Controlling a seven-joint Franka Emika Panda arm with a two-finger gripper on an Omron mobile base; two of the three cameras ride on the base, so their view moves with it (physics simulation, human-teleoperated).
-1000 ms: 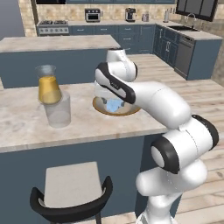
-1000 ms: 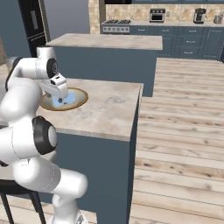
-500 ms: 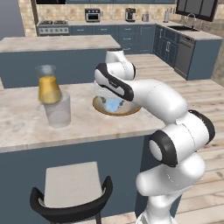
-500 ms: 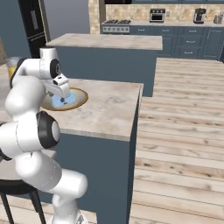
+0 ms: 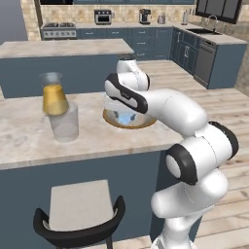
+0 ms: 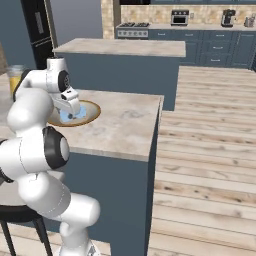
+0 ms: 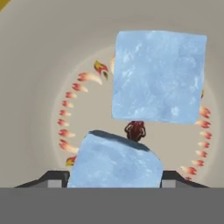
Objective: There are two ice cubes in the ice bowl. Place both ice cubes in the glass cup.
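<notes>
Your gripper (image 7: 114, 179) is down inside the ice bowl (image 7: 39, 65), and the nearer of the two ice cubes (image 7: 114, 164) sits directly between its dark fingertips (image 7: 54, 178), one tip just showing at each side of the cube. The jaws stand partway in, about the cube's width apart. You cannot tell from this angle whether the pads already press the cube's faces or stand a hair clear of them, so whether it is gripped is unclear.

The second ice cube (image 7: 158, 76) lies just beyond the first, ahead of the gripper and a little to one side, near it and possibly touching at a corner. The glass cup (image 5: 64, 122) stands on the counter (image 5: 19, 141) well away to the gripper's left, just in front of a flask of orange liquid (image 5: 53, 94).

To do this step well, finish closing squarely on the near cube's two flat side faces, then lift straight up so it clears the wooden rim (image 6: 92, 114) without nudging its neighbour. Ice is likely slippery, so avoid pinching on corners.

Neither cube has a true long axis; both are roughly equal-sided. The near cube sits slightly skewed between the jaws, its top edge slanting. The far cube lies flat with its faces nearly square to the camera.
</notes>
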